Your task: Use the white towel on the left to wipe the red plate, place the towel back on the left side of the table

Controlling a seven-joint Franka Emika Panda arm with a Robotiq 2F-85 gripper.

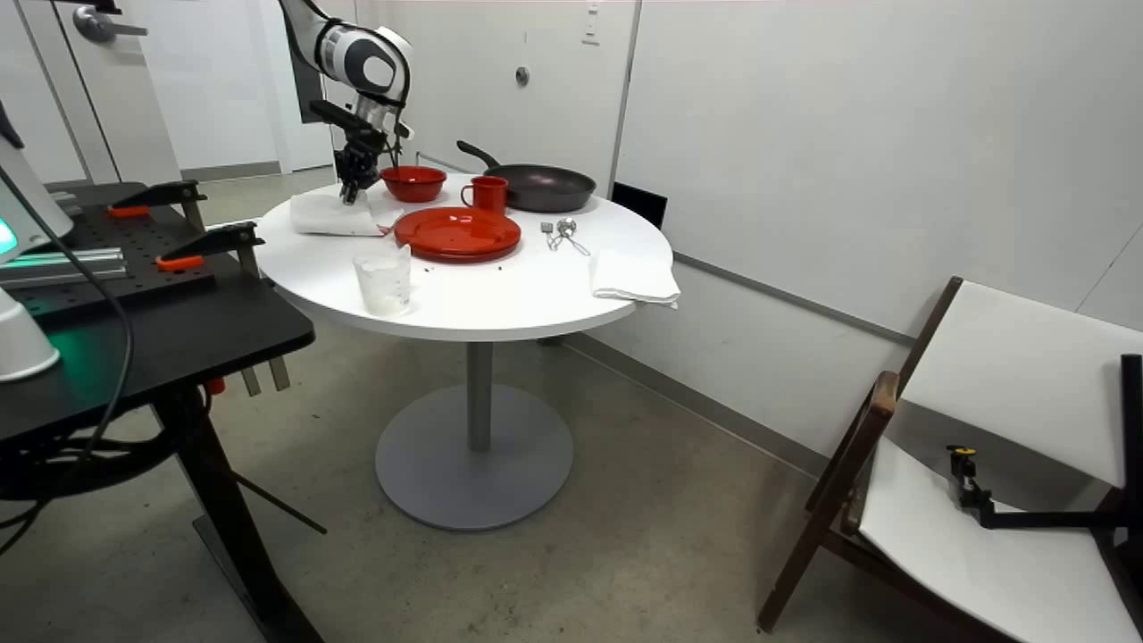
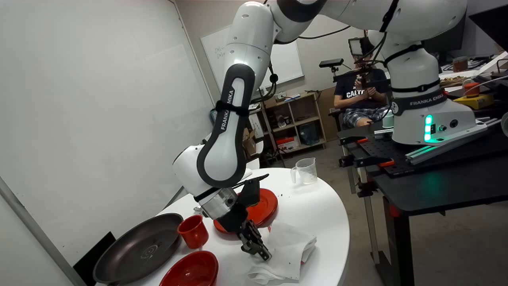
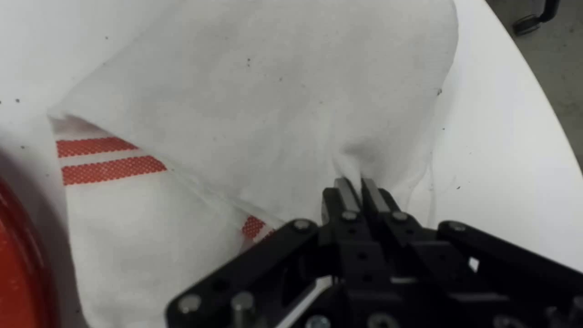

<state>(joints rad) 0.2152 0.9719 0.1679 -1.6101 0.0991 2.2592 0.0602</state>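
Round white counter (image 1: 500, 304): near its edge the tool (image 3: 356, 184) pinches a red-striped white towel (image 3: 255, 105), the red plate (image 1: 457, 229) (presumably next) just inward, toward the middle.

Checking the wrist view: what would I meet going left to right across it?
Red plate → white towel → table out to its curved edge → floor. Left out: the gripper, closed on the towel and overlapping it.
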